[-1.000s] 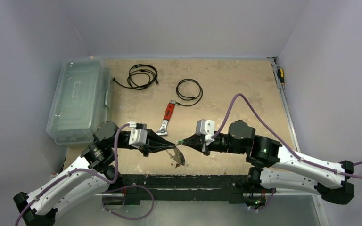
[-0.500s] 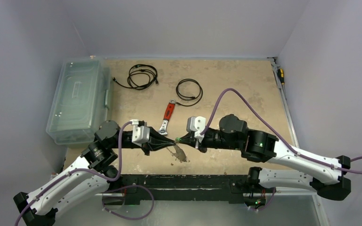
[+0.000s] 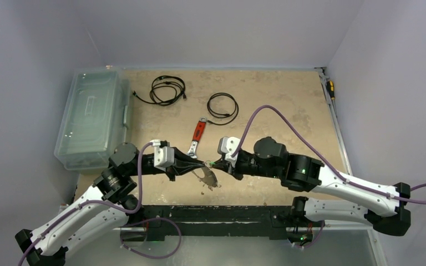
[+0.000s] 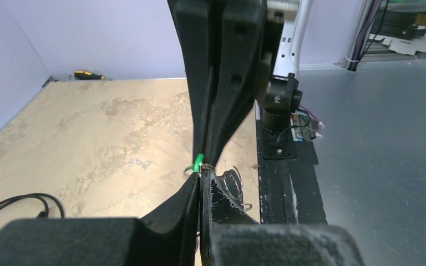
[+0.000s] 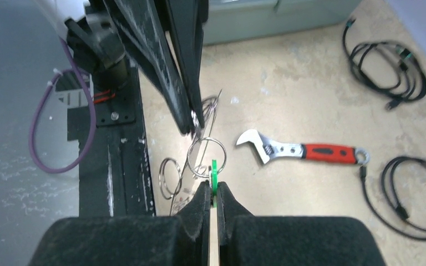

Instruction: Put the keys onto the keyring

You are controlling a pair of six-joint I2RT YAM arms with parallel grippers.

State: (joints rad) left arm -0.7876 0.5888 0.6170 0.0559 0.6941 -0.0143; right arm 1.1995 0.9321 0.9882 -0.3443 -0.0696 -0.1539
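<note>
Hiding green key (image 5: 213, 169) blade, right end effector (image 5: 213, 189)

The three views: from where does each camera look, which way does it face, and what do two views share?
Top external: above and behind the arms, looking down on the table; both arms show, left pincer and right pincer tip to tip, keyring at the left pincer.
Left wrist: on the left arm, facing the right arm; own fingers at bottom.
Right wrist: on the right arm, facing the left arm and wrench; own fingers at bottom.
Shared: both wrist views show the green key between the tips.
</note>
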